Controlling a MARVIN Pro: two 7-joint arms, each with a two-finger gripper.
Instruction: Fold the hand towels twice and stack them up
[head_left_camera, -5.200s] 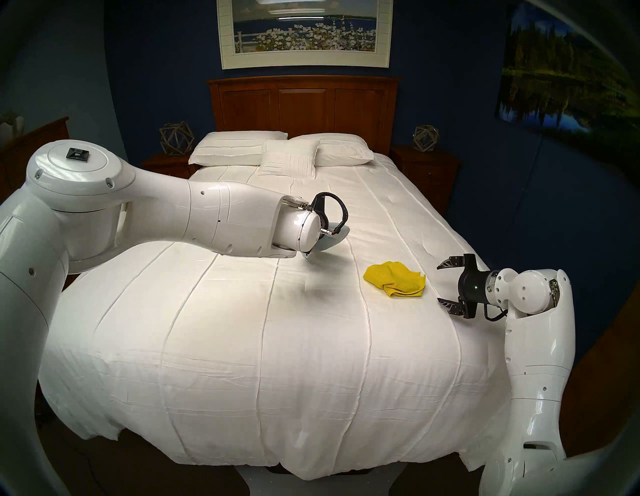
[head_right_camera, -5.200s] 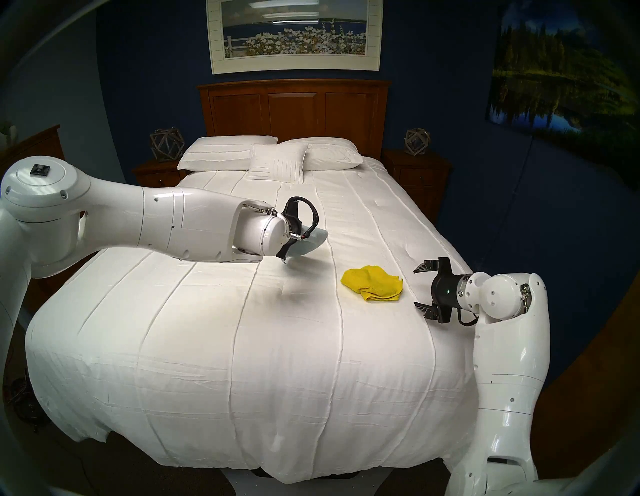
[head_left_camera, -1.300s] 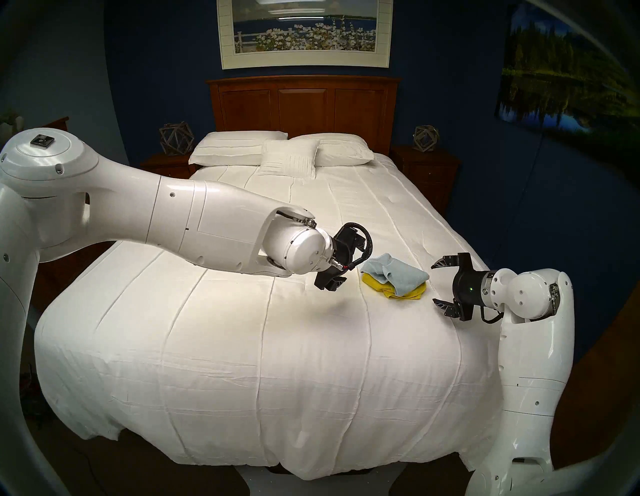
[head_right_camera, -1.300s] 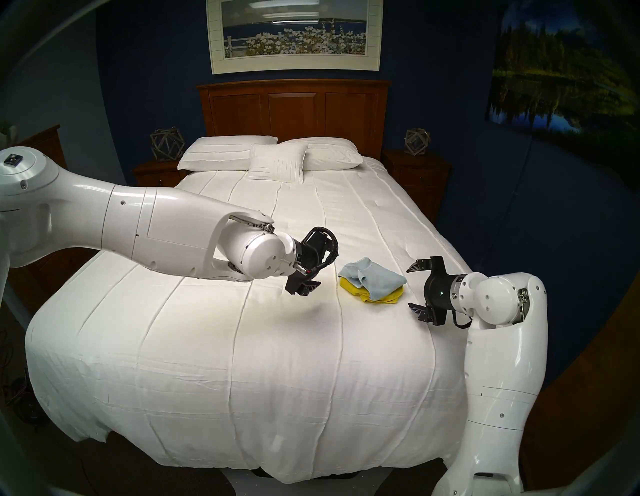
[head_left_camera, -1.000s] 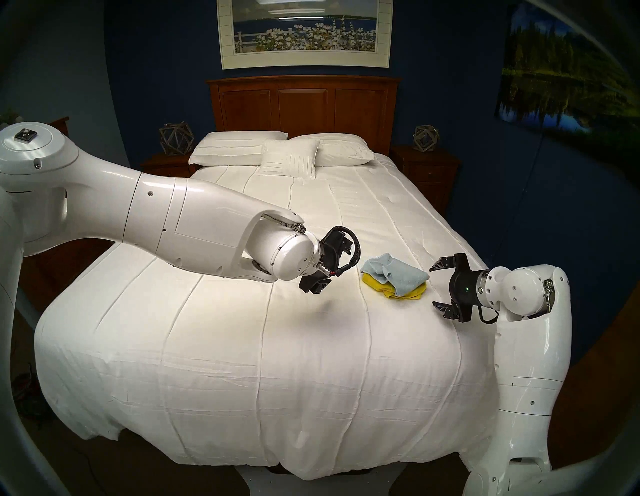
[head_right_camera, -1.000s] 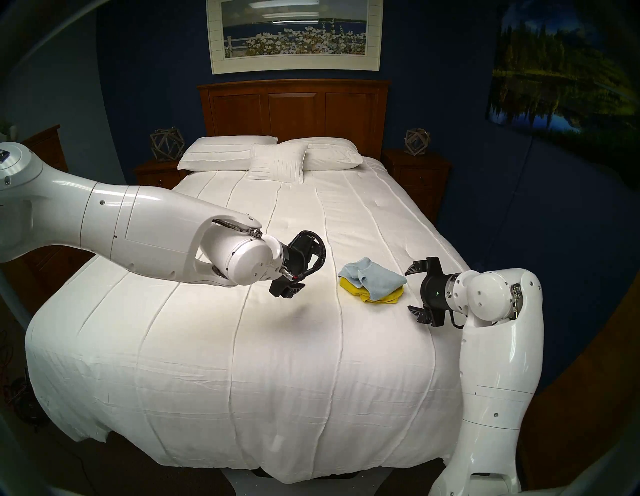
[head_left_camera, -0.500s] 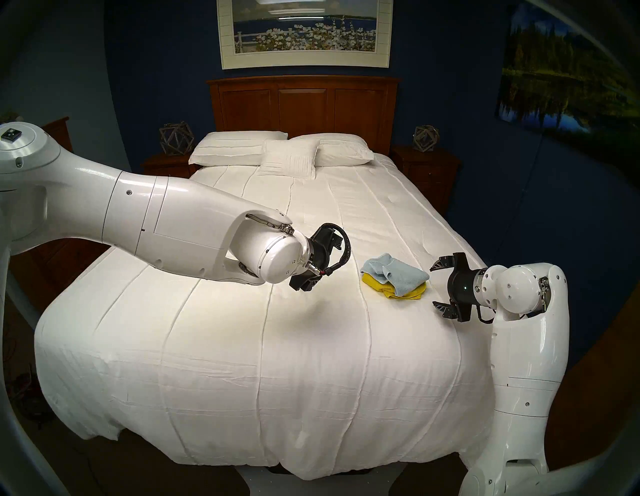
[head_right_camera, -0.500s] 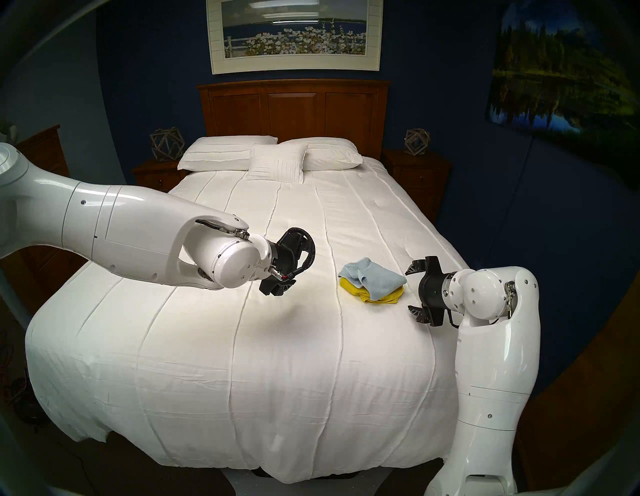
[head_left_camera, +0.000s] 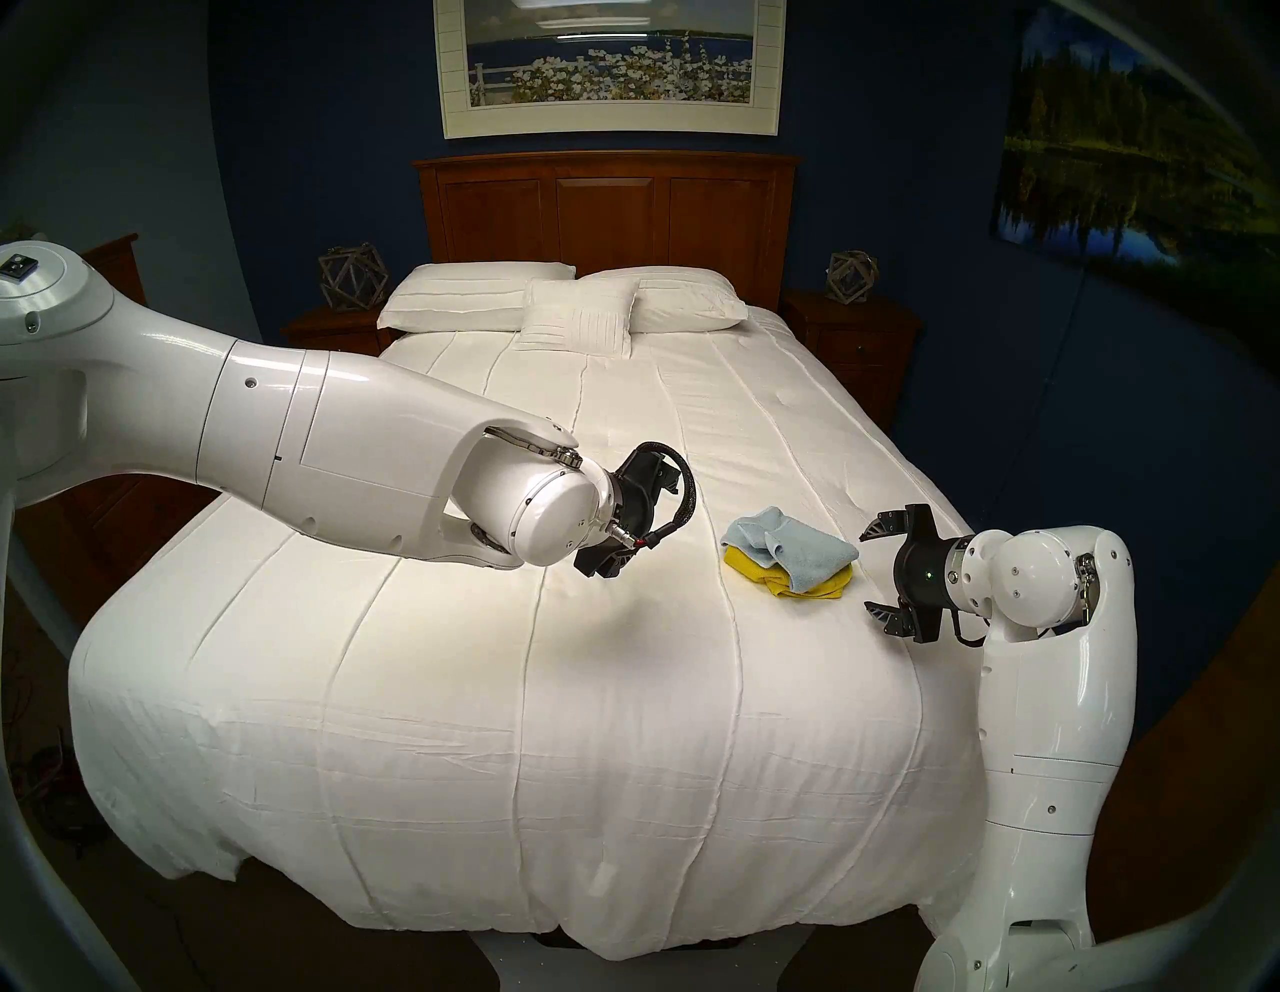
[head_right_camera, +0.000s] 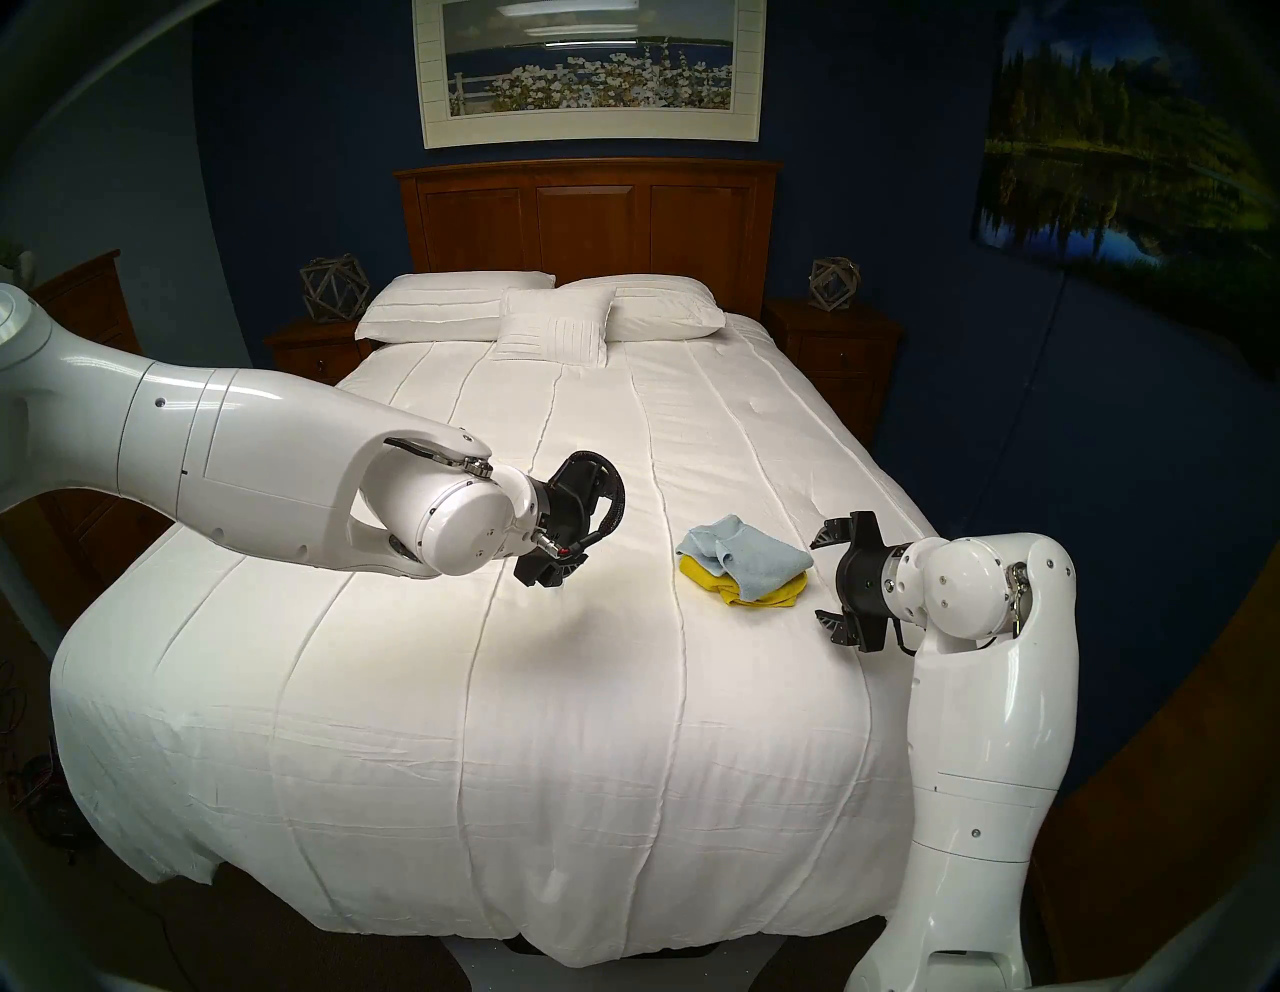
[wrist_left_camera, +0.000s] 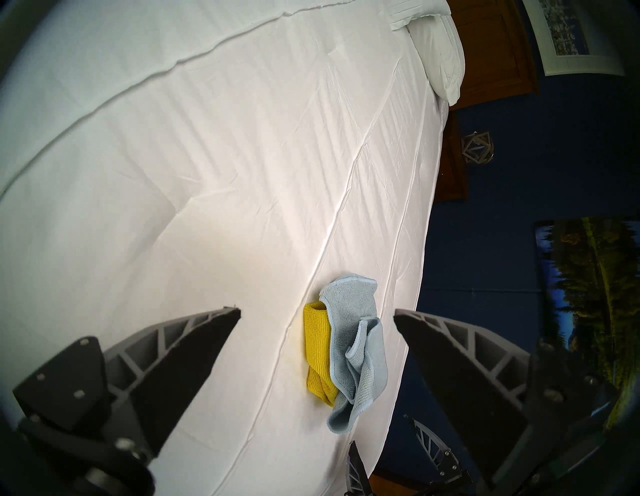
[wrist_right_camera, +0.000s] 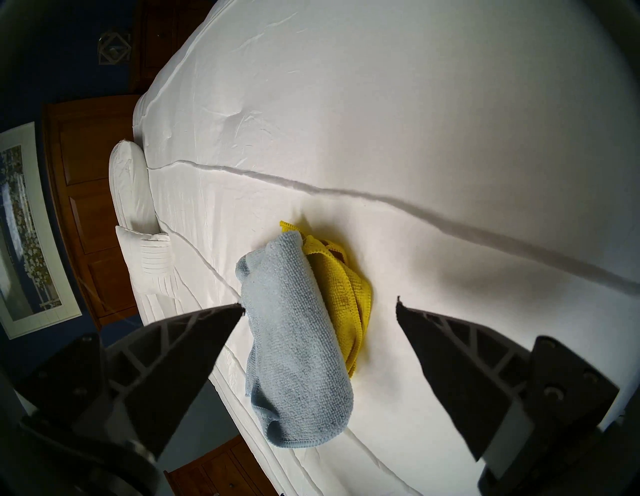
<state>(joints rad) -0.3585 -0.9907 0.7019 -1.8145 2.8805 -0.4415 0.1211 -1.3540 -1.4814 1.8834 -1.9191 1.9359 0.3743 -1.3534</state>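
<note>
A pale blue hand towel (head_left_camera: 796, 547) lies loosely folded on top of a yellow hand towel (head_left_camera: 744, 562) on the bed's right side. The pair also shows in the wrist views as blue towel (wrist_right_camera: 294, 329) over yellow towel (wrist_right_camera: 349, 287). My left gripper (head_left_camera: 641, 519) hovers open and empty above the quilt, a short way left of the stack. My right gripper (head_left_camera: 864, 573) stands open and empty just right of the stack, pointing at it. In the left wrist view the blue towel (wrist_left_camera: 353, 346) shows beyond my open left gripper (wrist_left_camera: 317, 310).
The white quilt (head_left_camera: 485, 658) covers the whole bed. Its right edge runs close by the stack and my right arm. Three white pillows (head_left_camera: 575, 308) lie against the wooden headboard (head_left_camera: 609, 208). Nightstands with wire ornaments (head_left_camera: 352, 277) flank the bed.
Five seconds ago my left gripper carried the blue towel; that towel now lies on the yellow one. Over the last second my left arm has stayed almost still. The right gripper has barely moved.
</note>
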